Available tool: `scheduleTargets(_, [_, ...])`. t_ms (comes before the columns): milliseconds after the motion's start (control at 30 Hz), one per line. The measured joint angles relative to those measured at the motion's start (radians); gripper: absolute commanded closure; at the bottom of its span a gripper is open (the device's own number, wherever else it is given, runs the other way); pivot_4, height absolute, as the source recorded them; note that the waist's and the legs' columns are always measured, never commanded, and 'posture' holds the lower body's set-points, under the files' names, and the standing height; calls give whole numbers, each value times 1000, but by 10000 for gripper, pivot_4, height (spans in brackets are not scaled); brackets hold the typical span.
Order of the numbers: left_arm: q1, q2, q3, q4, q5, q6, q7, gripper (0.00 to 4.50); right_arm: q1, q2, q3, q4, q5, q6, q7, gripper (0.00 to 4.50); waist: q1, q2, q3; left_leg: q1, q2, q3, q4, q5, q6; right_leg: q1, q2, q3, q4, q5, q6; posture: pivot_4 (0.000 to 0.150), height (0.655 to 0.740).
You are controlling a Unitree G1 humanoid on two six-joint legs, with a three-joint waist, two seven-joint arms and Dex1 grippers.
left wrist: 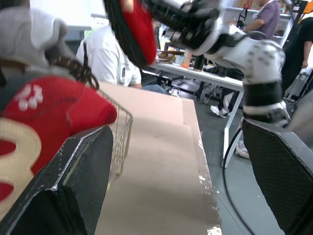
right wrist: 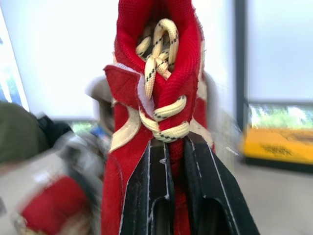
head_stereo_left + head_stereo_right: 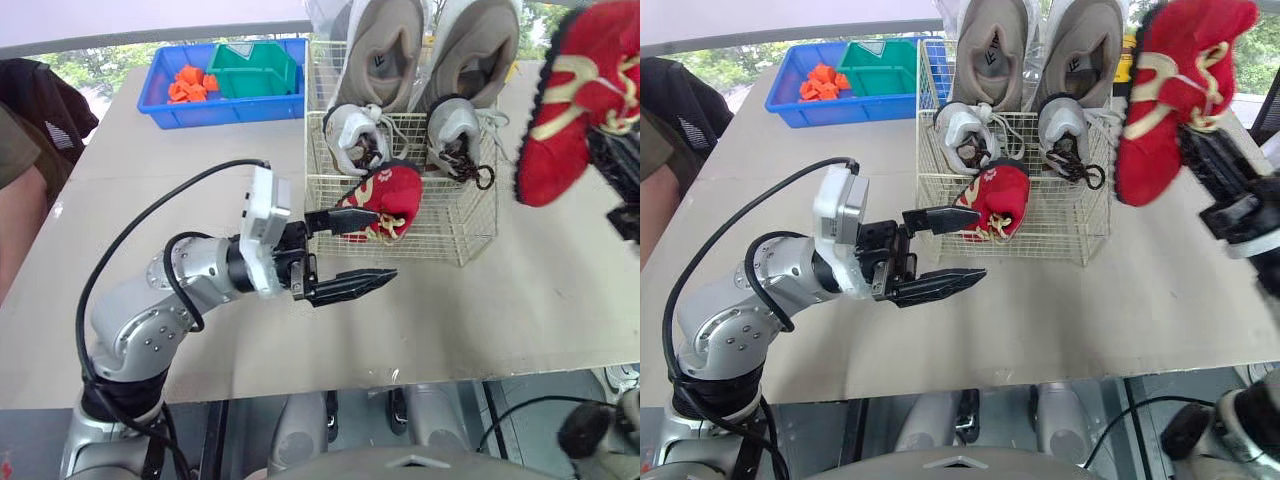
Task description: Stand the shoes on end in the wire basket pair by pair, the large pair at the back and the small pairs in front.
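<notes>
Right gripper (image 2: 175, 142) clamps a red shoe (image 3: 556, 120), partly cut off; left gripper (image 3: 982, 242) gapes beside wire basket (image 3: 1072, 236).

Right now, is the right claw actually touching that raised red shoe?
Touching. The right wrist view shows the right gripper with both fingers pressed against the red shoe.

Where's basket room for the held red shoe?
Bare: the wire basket's front row right of the seated red shoe, in front of the right small grey shoe; the held red shoe likely fits. Rows behind are full; left gripper crowds front-left corner.
</notes>
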Motion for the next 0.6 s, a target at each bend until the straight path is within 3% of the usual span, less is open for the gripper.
scheduleTargets(167, [5, -33, 37, 9, -27, -16, 13, 0, 137, 39, 294, -55, -263, -190, -98, 44356, 4, 0, 0, 0, -2, 1, 0, 2, -3, 0, -2, 0, -1, -1, -1, 1500, 7400])
scheduleTargets(333, [15, -34, 74, 19, -47, -42, -13, 0, 268, 60, 601, 88, -652, -656, -114, 44356, -2, -1, 0, 0, -1, 1, 0, 2, -4, 0, -1, 0, -1, -1, 0, 1500, 7400])
scheduleTargets(600, [35, 3, 98, 25, -50, -42, -31, 0, 321, 111, 704, 345, -818, -1067, -135, 44356, -2, -3, -2, 1, 0, 1, 0, 2, -4, 0, -1, 0, 0, -1, 0, 1500, 7400])
